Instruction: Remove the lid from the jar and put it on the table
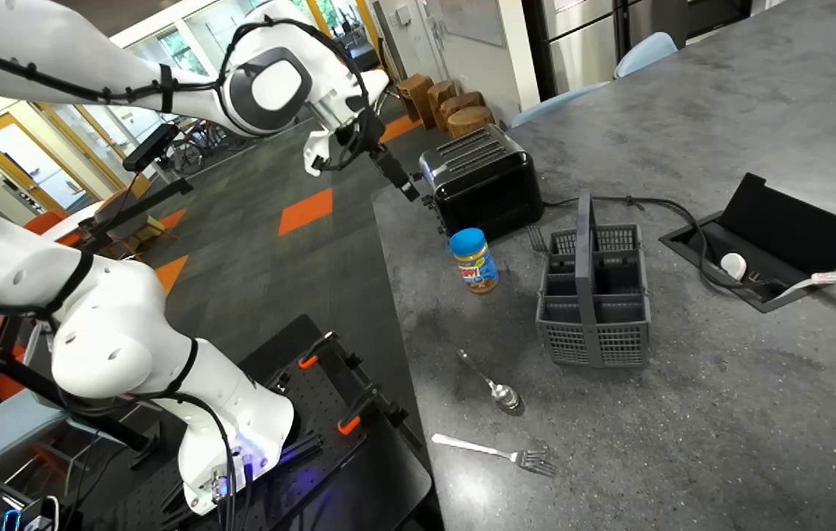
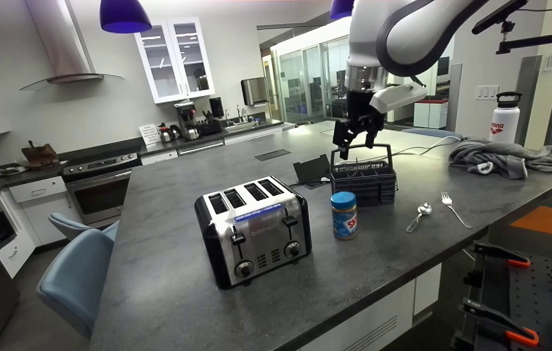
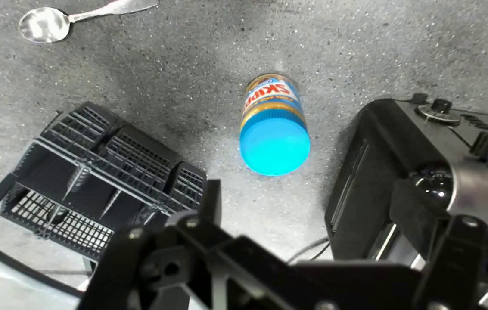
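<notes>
The bright-blue lid [image 1: 468,241] sits on top of the jar [image 1: 478,271], which stands upright on the dark-grey table [image 1: 683,435]. The lid [image 2: 343,199] and jar [image 2: 345,225] also show in an exterior view, on the bare table [image 2: 168,234]. In the wrist view the lid [image 3: 275,146] faces the camera, with the jar's label side [image 3: 272,94] beyond it. My gripper [image 3: 312,211] is open and empty, its fingers wide apart. The lid lies ahead of the fingertips, not between them. In both exterior views the gripper [image 1: 404,183] [image 2: 356,148] hangs above table height, apart from the jar.
A toaster [image 2: 256,229] stands close on one side of the jar, a dark wire caddy [image 1: 595,332] with a tall handle on the other. A spoon [image 1: 495,387] and a fork [image 1: 506,453] lie nearer the table's edge. An open outlet hatch [image 1: 779,228] and a cable are behind.
</notes>
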### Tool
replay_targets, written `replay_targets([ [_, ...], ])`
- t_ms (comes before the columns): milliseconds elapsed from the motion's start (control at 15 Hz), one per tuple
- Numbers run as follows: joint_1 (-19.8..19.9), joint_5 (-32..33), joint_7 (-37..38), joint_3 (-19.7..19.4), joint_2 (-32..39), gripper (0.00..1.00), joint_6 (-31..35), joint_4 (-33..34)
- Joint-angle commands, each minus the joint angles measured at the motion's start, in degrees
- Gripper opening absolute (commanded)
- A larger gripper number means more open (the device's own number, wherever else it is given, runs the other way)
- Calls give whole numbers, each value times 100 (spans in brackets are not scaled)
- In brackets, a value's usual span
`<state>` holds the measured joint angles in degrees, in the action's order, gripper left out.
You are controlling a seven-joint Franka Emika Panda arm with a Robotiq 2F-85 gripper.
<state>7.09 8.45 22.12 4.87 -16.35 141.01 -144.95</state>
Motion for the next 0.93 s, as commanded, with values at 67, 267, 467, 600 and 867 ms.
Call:
replay_targets([
  [67,124,-102,404,-233,593,100,660,-57],
  [267,47,-90,299,-318,599,100,486,-30],
  [467,38,-114,308,-330,656,100,501,-26],
  [600,116,148,790,-246,847,100,758,22],
  [867,118,250,1494,-282,1367,100,1062,241],
])
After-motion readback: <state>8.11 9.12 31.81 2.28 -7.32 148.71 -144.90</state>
